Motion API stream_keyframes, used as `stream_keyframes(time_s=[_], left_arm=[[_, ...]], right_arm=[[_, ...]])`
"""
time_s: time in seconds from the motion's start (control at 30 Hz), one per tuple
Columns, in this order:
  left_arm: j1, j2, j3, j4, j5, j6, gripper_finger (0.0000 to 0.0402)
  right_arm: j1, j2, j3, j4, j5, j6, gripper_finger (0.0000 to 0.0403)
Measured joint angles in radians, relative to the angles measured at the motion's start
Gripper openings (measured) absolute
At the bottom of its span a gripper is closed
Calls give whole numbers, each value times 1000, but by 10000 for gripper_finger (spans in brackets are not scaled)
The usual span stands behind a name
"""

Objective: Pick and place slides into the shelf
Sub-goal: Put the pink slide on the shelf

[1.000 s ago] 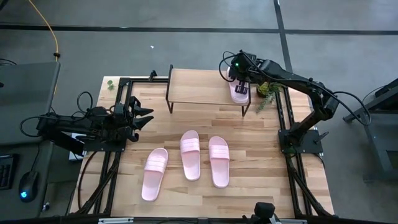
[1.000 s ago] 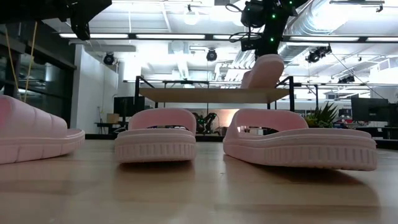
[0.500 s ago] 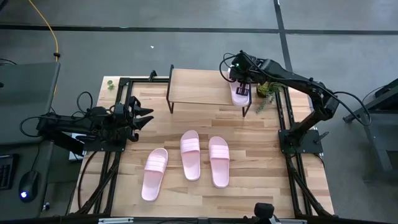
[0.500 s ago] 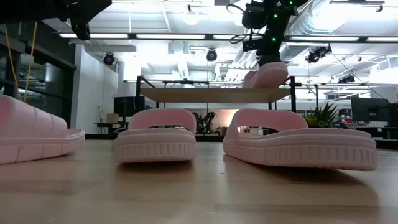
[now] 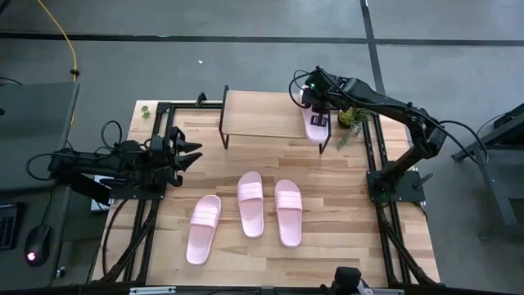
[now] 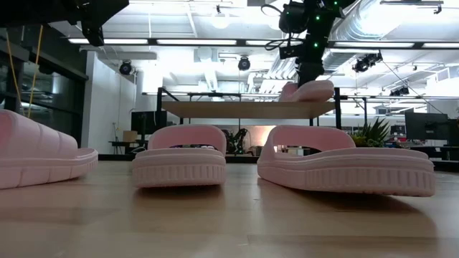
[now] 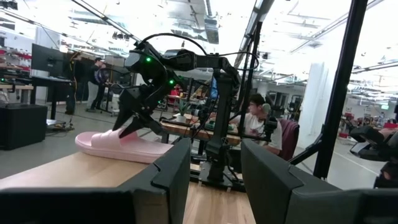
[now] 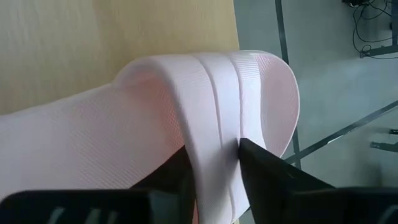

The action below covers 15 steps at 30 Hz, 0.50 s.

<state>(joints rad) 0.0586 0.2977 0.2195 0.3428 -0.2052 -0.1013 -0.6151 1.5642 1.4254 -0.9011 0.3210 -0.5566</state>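
One pale pink slide (image 5: 315,124) lies flat on the right end of the shelf (image 5: 262,115), sole down on the plank. My right gripper (image 8: 214,155) reaches down over it from the far right, its fingers standing apart on either side of the strap's middle band. The other slides (image 5: 204,229) (image 5: 250,203) (image 5: 288,212) rest on the table's near half. My left gripper (image 5: 192,154) hangs open and empty over the table's left edge. My right gripper has a finger on each side of the middle band of the slide's strap (image 8: 217,124), coming slanting down from above. I cannot tell whether the fingers touch the strap. The slide (image 6: 310,91) lies level on the shelf top.
A small green plant (image 5: 352,119) sits just right of the shelf. Black frame rails (image 5: 372,156) run along both table sides. The shelf top left of the slide is bare plank. People show in the room beyond the table.
The slide at my right gripper has come down from steeply tilted, one end raised, to lying flat on the shelf's right end. The right gripper has tipped slightly with it while staying in place.
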Motion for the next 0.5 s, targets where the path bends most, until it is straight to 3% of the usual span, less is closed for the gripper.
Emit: stream_keyframes(time_s=[0.4, 0.5], left_arm=[[0, 0, 0, 0, -27, 19, 128], [0, 0, 0, 0, -27, 20, 128]], right_arm=[[0, 1, -2, 73, -38, 20, 124], [0, 1, -2, 62, -6, 51, 124]])
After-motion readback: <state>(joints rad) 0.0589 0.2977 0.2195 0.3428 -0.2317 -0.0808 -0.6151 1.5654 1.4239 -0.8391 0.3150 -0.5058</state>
